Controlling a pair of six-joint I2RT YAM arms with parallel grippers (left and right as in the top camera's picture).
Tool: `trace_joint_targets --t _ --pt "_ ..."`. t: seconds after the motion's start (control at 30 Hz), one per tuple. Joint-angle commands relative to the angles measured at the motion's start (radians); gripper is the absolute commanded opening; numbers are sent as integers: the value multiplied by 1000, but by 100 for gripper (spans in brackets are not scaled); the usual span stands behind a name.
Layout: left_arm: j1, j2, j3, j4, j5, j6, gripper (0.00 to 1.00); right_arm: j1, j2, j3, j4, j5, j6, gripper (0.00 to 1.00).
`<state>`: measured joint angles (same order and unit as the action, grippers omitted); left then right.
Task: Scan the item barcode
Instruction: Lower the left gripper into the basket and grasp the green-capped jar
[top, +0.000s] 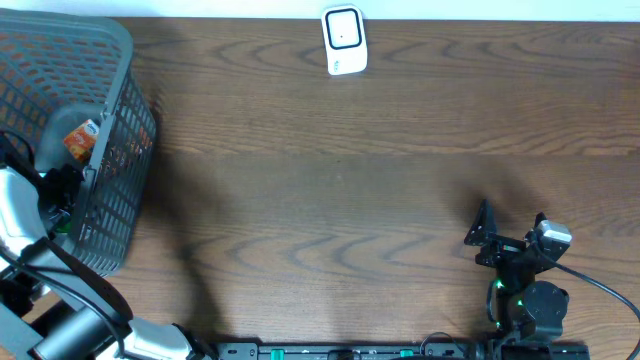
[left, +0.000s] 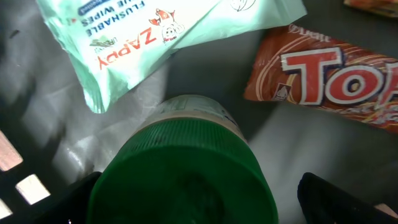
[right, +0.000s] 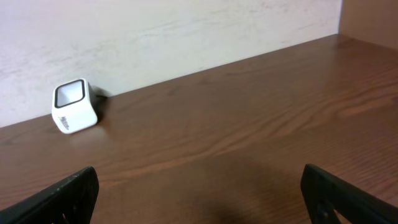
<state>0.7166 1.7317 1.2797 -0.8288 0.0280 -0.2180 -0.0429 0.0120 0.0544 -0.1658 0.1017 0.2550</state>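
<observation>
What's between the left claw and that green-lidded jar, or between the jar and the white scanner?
Nothing visible separates the open left claw from the jar; its fingers flank the green lid. Toward the scanner, only the basket wall stands in the way; the table beyond shows nothing.

green-lidded jar (left: 183, 180), seemingly upright in basket (top: 128, 165); white scanner (top: 344, 40) well apart.
</observation>
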Motion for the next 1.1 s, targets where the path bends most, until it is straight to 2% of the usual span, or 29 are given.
trace_joint_targets --t 0.0,0.37,0.63,1.07 --pt "3 29 2 3 10 -17 98 -8 -5 -6 2 5 -2 99" --pt "3 101 2 11 10 -17 96 -8 -5 -6 2 5 -2 99" --pt "3 132 0 11 10 -16 60 -8 -5 -6 2 5 -2 99" --pt "3 48 68 -19 11 -17 58 -8 -5 -6 1 5 -2 99"
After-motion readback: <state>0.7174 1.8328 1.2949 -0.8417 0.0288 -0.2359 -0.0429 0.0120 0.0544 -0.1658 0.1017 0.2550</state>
